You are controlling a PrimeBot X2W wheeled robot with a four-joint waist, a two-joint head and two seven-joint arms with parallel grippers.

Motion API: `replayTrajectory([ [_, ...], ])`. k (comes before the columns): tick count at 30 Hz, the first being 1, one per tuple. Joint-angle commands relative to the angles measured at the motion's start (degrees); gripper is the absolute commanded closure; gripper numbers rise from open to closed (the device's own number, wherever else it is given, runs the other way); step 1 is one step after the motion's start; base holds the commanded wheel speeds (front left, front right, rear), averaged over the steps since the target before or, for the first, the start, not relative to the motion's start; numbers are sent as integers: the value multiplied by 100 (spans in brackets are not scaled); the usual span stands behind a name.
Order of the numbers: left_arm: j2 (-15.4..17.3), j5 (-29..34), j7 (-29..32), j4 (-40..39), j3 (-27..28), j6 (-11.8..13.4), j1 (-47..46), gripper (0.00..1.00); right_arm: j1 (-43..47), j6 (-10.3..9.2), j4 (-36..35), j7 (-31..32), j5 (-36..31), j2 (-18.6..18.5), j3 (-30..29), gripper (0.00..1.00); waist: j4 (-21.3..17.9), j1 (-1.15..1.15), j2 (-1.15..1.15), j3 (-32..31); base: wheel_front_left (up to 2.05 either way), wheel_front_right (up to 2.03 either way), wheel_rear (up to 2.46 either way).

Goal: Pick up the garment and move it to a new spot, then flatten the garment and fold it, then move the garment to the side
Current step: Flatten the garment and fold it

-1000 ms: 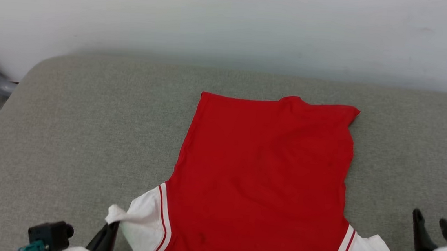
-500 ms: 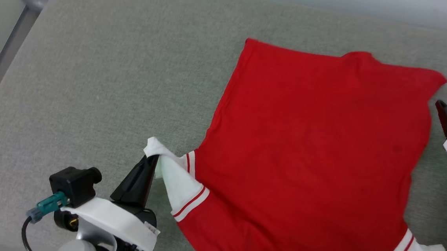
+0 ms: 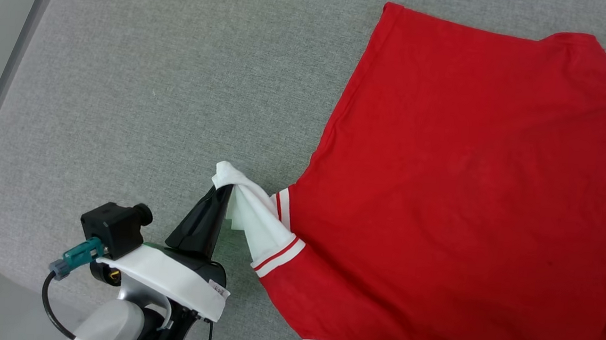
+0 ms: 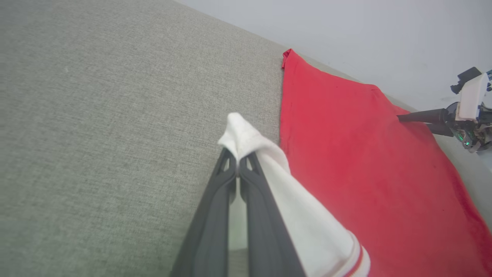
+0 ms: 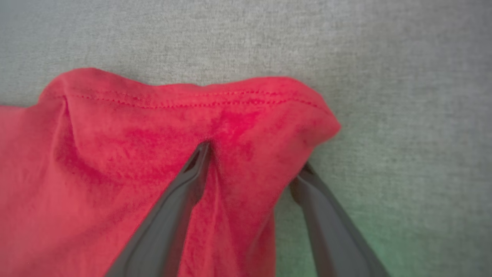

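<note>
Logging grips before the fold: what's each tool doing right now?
Left tool: closed, pinching the garment's white sleeve.
Right tool: open, straddling the red hem corner.

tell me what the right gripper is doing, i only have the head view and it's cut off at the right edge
Observer: In the right wrist view the right gripper is open, with a hem corner of the garment humped up between its fingers.
Operator: and the left one, is it really clamped
Observer: Yes. The left wrist view shows the left gripper shut on the white sleeve, with a fold poking out past the fingertips.
Operator: what's beyond the garment
Observer: From the left wrist, a pale wall rises behind the far edge of the grey cushion.
</note>
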Motion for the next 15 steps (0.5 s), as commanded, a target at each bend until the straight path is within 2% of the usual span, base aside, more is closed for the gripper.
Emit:
replayTrajectory([
  [1,-15,-14,-26,40,-5,-30,-62,100,467,-8,503,366,-174,273,-42,100,4,0,0,-11,0,0,0],
  [4,-20,-31,-20,97,-11,-25,-57,100,454,-7,450,336,-240,332,-94,100,-11,0,0,-70,0,0,0],
  [8,-8,-76,19,253,-20,-3,39,100,442,-6,201,115,-289,183,-55,100,-89,0,0,-321,0,0,0],
  [15,167,-213,73,476,98,161,428,100,877,-7,-625,-181,70,-172,481,100,-481,0,0,-1072,0,0,0],
])
